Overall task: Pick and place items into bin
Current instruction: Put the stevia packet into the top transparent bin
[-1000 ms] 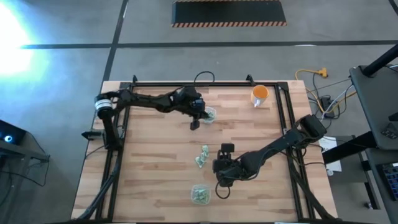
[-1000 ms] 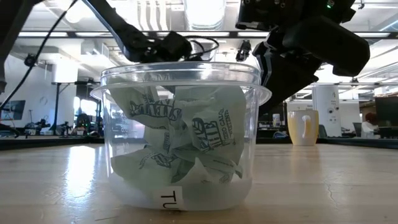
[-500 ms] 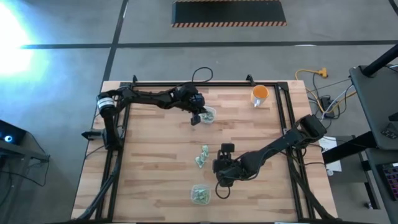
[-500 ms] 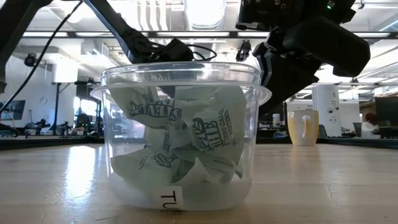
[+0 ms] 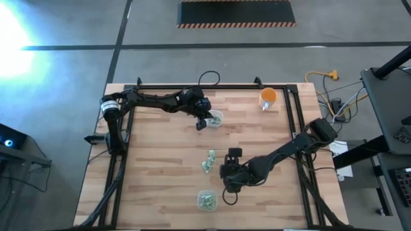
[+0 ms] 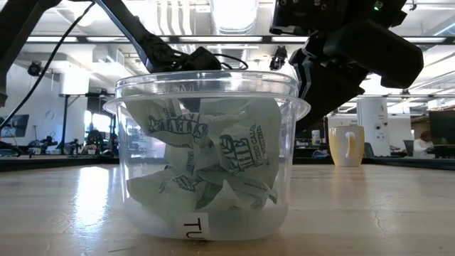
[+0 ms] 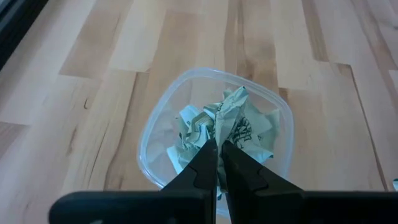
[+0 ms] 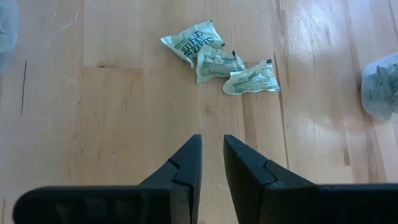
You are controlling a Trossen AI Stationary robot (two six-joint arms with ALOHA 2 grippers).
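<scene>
Little is changing since the earlier frames: the left arm, which swung slightly toward the far container a second ago, is now holding its place, and the right arm is not shifting at all.

At the upper middle of the high view, the left gripper [image 5: 201,123] is hanging just beside the far container [image 5: 215,119], a clear tub holding crumpled green-and-white packets [image 7: 227,127]. Its fingers [image 7: 205,163] are pressing together with only a hairline gap and are gripping a green-and-white packet.

Toward the centre of the high view, three loose packets [image 5: 209,161] are lying together on the wooden table [image 5: 154,167]. Below them, at the lower middle, the near container [image 5: 207,200] is sitting filled with more packets [image 6: 206,163].

Just right of the loose packets, the right gripper [image 5: 228,185] is hovering low over bare wood, its fingers [image 8: 186,165] standing a little apart and empty.

At the upper right of the table, an orange cup [image 5: 268,97] is standing well apart from everything else.
</scene>
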